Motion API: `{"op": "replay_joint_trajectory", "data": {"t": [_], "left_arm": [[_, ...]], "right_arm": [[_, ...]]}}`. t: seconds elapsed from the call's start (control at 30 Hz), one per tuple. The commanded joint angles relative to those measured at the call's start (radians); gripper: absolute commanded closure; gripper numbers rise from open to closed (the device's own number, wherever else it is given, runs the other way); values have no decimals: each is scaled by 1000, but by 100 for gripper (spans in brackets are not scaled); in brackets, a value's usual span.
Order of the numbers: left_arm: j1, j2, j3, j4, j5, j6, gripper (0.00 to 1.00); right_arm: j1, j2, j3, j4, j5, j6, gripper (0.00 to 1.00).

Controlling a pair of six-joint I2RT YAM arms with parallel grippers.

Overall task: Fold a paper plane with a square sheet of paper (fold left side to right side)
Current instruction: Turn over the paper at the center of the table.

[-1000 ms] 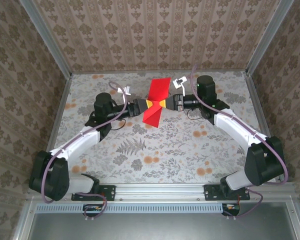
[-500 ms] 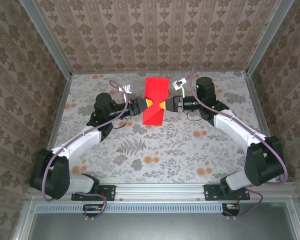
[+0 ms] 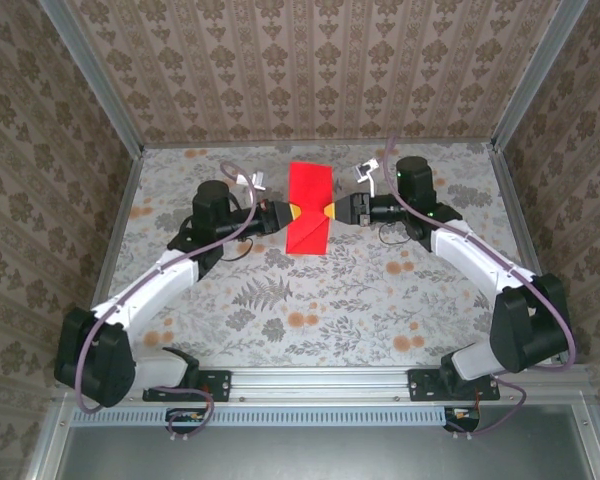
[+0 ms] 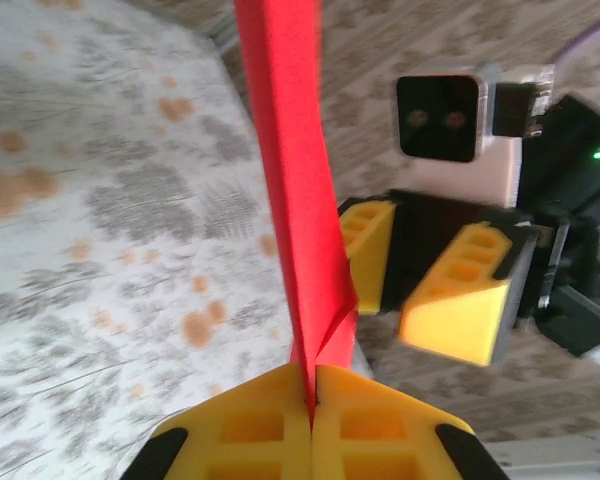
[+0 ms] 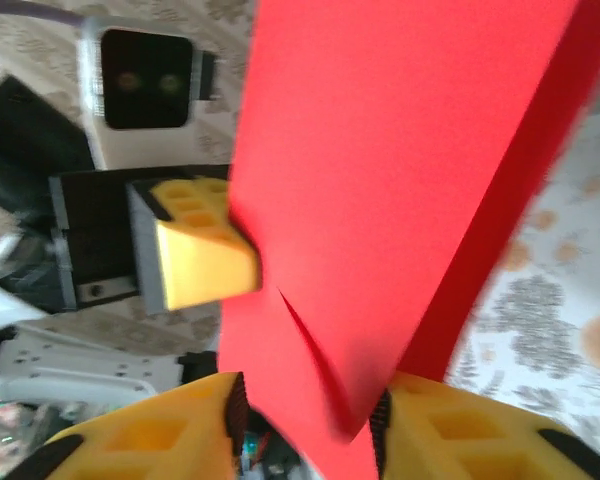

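1. while the left gripper [image 4: 311, 392] has its two yellow fingers [image 4: 245, 425] pressed flat together, the square sheet of paper [image 3: 309, 200] is pinched between their tips, so this hand is holding the paper.
2. the sheet is folded and held up off the table [image 3: 280, 300], over the far middle of the floral surface, between the two wrists that face each other from left and right.
3. from above it reads as a tall red panel, with a darker flap slanting off at its near end.
4. in the left wrist view the paper stands edge-on, a narrow red strip rising from the closed fingertips, its layers parting slightly just above the pinch.
5. the right gripper [image 5: 310, 430] stands partly spread, with its yellow fingers apart on either side of the paper's lower corner and not clamped on it.
6. whether the paper brushes either of those right fingers i cannot tell.
7. in the left wrist view the same right fingers show apart, just behind the red strip.
8. in the right wrist view one yellow finger of the left gripper sits at the sheet's left edge, below the left wrist camera [image 5: 145, 75].
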Motion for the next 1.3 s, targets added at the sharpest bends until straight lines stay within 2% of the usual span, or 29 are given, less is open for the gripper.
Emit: {"op": "replay_joint_trajectory", "data": {"t": [0.0,0.13,0.27,0.43,0.53,0.67,0.9,1.03,1.27], "left_arm": [[-71,-48,137,-441,-276,274,97],[-180,-2,239,-696,-565,357,100],[-308,99,351,-900,-858,355,100],[-423,301,535,-1216,-1190,211,100],[-470,432,648,-1381,-1310,108,100],[-492,603,770,-1518,-1346,-22,100],[-507,914,1050,-1773,-1328,-218,100],[-507,1024,1148,-1786,-1266,-200,100],[-496,1071,1153,-1627,-1126,-99,100]], "right_arm": [[-46,-89,9,-241,204,-120,52],[-92,-129,30,-470,509,-191,46],[-121,-159,30,-634,818,-190,40],[-144,-216,-34,-666,1034,-137,17],[-147,-237,-55,-688,1135,-114,1],[-151,-246,-66,-709,1203,-101,0],[-151,-261,-88,-702,1206,-94,0],[-151,-265,-98,-696,1194,-95,0],[-151,-268,-108,-689,1171,-94,0]]}}
